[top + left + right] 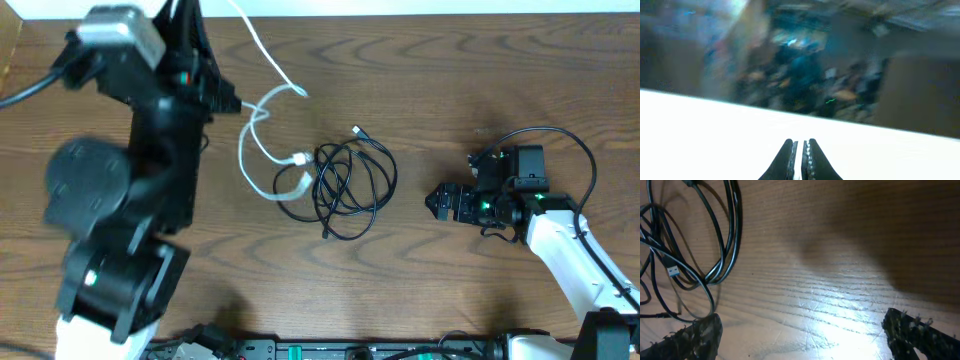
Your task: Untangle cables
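Nearest, the right fingers [700, 336] stand wide apart and empty, low over the counter [450, 80]. Just beside them lies the coiled black cable [734, 220], below the white cable [245, 150], which hangs from the left gripper. The left fingers [787, 162] are pressed together, with the white cable held between them.

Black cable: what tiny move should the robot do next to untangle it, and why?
Probably ease the right gripper left to the black cable and close on its nearest loop. Its jaws stand open and empty just right of the coil, and the white cable hangs above the coil's far side, apart from it, so pulling right might loosen the coil.
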Motion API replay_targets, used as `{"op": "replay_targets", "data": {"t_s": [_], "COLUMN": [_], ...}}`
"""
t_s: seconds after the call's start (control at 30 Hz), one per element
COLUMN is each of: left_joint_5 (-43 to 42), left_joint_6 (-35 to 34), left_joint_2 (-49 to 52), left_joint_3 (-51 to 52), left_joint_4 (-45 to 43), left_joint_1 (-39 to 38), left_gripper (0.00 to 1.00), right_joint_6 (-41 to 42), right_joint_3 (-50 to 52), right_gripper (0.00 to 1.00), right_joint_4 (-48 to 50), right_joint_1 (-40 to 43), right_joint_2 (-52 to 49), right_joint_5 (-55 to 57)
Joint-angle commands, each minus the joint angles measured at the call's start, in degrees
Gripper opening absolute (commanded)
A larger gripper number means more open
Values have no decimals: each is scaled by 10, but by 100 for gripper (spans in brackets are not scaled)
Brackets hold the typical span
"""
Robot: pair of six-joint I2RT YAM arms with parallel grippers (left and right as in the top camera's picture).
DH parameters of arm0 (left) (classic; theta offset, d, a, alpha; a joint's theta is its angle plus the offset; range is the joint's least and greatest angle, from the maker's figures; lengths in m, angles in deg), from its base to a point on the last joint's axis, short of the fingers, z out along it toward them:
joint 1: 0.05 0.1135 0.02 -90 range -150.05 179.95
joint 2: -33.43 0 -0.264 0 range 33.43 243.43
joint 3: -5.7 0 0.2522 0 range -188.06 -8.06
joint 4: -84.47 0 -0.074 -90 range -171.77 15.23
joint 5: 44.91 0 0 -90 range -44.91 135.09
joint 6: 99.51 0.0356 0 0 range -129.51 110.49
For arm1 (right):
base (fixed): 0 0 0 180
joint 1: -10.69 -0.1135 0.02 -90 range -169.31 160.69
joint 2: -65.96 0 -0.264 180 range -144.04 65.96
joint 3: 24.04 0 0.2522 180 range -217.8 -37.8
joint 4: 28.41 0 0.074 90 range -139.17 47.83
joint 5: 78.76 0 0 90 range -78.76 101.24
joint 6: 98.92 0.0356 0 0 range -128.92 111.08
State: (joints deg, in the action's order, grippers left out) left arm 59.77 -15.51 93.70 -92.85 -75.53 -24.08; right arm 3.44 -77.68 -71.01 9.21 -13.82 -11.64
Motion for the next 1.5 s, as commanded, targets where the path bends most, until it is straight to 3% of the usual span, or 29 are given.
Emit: {"op": "replay_targets", "data": {"t_s": [0.0,0.37,0.43,0.6,0.77,1.1,1.47], "left_joint_5": [81,-11,-71,-344,-463,-468,-468], "left_joint_6": [28,4,-15,-110,-192,-207,-207], "left_joint_2": [50,216,242,314,382,498,523], "left_joint_3": [-6,-6,-6,-6,-6,-6,-6], "left_joint_4": [23,105,126,170,196,300,311], "left_joint_1": [49,196,223,299,345,362,361], "left_gripper": [8,8,8,8,8,8,8], "right_joint_6": [-9,-8,-8,-8,-8,-8,-8], "right_joint_3": [3,3,3,3,3,3,3], "right_gripper": [99,99,99,99,99,99,99], "right_joint_4": [-1,-1,-1,-1,-1,-1,-1], "right_joint_1": [-5,-5,-5,-5,-5,-5,-5], "right_joint_2": [0,0,0,0,0,0,0], "right_joint_5": [3,3,3,3,3,3,3]}}
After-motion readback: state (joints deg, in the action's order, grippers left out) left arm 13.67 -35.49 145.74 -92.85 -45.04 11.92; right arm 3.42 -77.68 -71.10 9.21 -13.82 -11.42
